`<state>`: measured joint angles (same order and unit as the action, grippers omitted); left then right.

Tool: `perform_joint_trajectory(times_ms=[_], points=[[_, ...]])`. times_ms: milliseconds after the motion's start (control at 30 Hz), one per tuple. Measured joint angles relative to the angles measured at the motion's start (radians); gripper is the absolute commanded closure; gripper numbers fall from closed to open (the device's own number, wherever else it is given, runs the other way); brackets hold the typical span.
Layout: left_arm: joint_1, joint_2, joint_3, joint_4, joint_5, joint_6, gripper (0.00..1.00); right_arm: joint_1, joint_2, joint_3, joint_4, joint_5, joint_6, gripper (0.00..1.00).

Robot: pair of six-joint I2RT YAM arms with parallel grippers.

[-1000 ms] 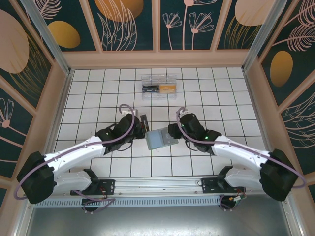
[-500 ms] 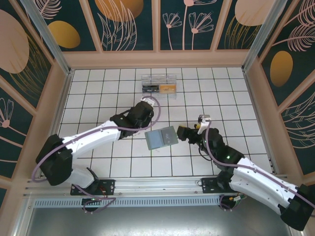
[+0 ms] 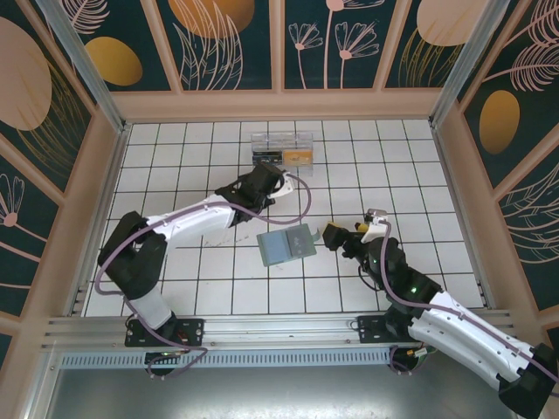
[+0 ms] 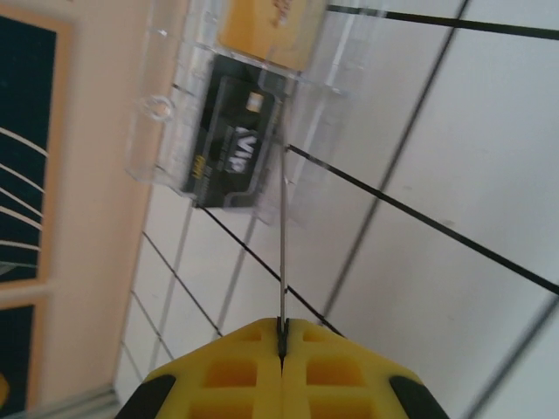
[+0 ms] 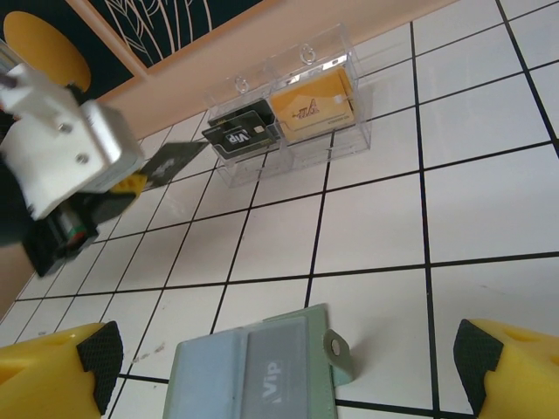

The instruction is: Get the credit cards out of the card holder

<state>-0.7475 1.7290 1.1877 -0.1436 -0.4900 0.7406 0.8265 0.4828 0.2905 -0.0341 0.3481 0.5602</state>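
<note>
**From overhead:** the left gripper (image 3: 269, 177) reaches up the tiled table (image 3: 175, 157) to the clear box (image 3: 281, 150). The card holder (image 3: 286, 244) lies open and flat at mid-table, well short of the box. The right gripper (image 3: 330, 236) waits just beside the holder's right edge with its jaws spread wide, gripping nothing. Nothing pins the holder down, so a careless nudge from that side could send it skating across the tiles.

**From the left wrist:** the yellow fingers (image 4: 253, 367) are pressed tight on a dark card (image 4: 282, 236), seen edge-on as a thin line. It points at the box, where a black card (image 4: 229, 148) and a gold card (image 4: 271, 26) already sit in separate compartments. The risk here looks like aim. The edge lines up close to the divider beside the black card, so it could catch on a wall and twist out of the pinch, or drop outside the box.

**From the right wrist:** this arm's own fingers (image 5: 502, 362) stand far apart on either side of the holder, clear of it. A grey card (image 5: 279, 380) marked VIP sits in the holder's pocket. Pulling it with the holder loose could drag the whole wallet along. Beyond, the dark card nears the box's front wall.
</note>
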Motion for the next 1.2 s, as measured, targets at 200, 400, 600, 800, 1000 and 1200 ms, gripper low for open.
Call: perform_joint_trajectory(times_ms=[200, 400, 600, 800, 1000, 1200], points=[[0.051, 0.098, 0.056, 0.043, -0.002, 0.173, 1.0, -0.002, -0.003, -0.012, -0.001, -0.001, 0.0, 0.01], [0.073, 0.17, 0.099, 0.084, -0.017, 0.301, 1.0, -0.01, -0.012, -0.029, -0.001, -0.001, 0.0, 0.01], [0.089, 0.214, 0.143, 0.118, -0.018, 0.366, 1.0, -0.019, -0.016, -0.044, -0.001, -0.002, 0.004, 0.01], [0.107, 0.285, 0.196, 0.144, -0.024, 0.382, 1.0, -0.029, -0.016, -0.045, 0.0, -0.013, 0.004, 0.01], [0.114, 0.318, 0.218, 0.15, -0.024, 0.385, 1.0, -0.036, -0.016, -0.045, 0.0, -0.023, 0.004, 0.01], [0.115, 0.345, 0.236, 0.169, -0.027, 0.393, 1.0, -0.049, -0.016, -0.058, 0.004, -0.04, 0.004, 0.01]])
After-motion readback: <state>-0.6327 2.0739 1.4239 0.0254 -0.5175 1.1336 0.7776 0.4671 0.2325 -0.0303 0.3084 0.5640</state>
